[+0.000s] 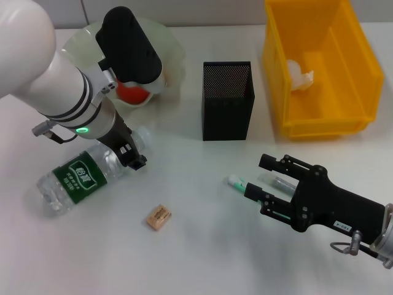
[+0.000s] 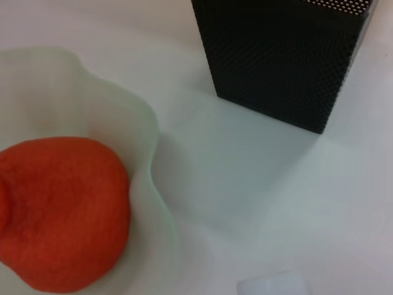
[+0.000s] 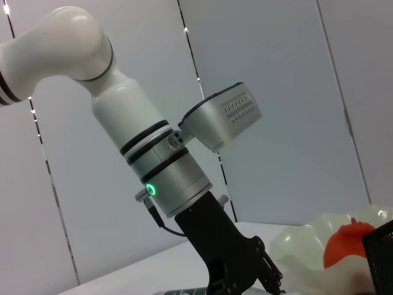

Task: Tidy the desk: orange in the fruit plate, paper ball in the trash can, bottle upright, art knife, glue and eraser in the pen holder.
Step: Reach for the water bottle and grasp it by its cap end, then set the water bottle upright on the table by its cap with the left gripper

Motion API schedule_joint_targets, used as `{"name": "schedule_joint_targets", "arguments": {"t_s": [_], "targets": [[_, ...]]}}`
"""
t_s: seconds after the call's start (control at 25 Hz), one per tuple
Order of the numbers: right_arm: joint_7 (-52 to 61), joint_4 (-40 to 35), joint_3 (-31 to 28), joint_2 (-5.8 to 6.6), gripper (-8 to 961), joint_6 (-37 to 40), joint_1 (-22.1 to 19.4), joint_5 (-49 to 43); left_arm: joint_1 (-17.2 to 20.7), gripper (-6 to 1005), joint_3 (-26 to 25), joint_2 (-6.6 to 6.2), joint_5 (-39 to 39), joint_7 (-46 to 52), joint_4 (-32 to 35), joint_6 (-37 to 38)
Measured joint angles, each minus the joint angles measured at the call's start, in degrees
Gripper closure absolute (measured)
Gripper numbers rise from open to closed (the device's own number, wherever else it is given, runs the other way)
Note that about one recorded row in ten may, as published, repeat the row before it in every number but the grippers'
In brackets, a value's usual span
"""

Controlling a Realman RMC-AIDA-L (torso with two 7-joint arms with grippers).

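Reaching in at lower right, the right gripper [image 1: 263, 187] is holding still with open fingers above the glue stick [image 1: 241, 184]. At centre left, the left gripper [image 1: 132, 157] is about to clasp the lying water bottle [image 1: 86, 175].

The orange [image 1: 132, 93] sits in the pale wavy plate [image 1: 172, 55]. The paper ball [image 1: 299, 74] lies in the yellow bin [image 1: 356, 55]. The clear, green-labelled bottle [image 1: 83, 177] lies on its side. The black mesh holder [image 1: 226, 101] stands upright. The tan eraser [image 1: 158, 217] lies apart; the green, white-capped glue [image 1: 241, 184] lies flat.
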State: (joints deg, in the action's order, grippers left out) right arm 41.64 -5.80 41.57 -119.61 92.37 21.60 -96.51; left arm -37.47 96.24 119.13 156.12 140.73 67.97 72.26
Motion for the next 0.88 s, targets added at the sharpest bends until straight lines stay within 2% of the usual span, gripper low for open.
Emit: {"name": "schedule_joint_targets", "arguments": {"t_s": [0.48,0.88], "targets": [[-0.1,0.7,0.0,0.03,277,0.0,-0.3,0.0,0.0,426,0.0,0.05,-0.5,0.5,0.0,-0.7],[-0.2,0.8,0.2,0.09,276,0.0,-0.3,0.0,0.3,540,0.7,0.05,-0.5,0.5,0.9,-0.5]]}}
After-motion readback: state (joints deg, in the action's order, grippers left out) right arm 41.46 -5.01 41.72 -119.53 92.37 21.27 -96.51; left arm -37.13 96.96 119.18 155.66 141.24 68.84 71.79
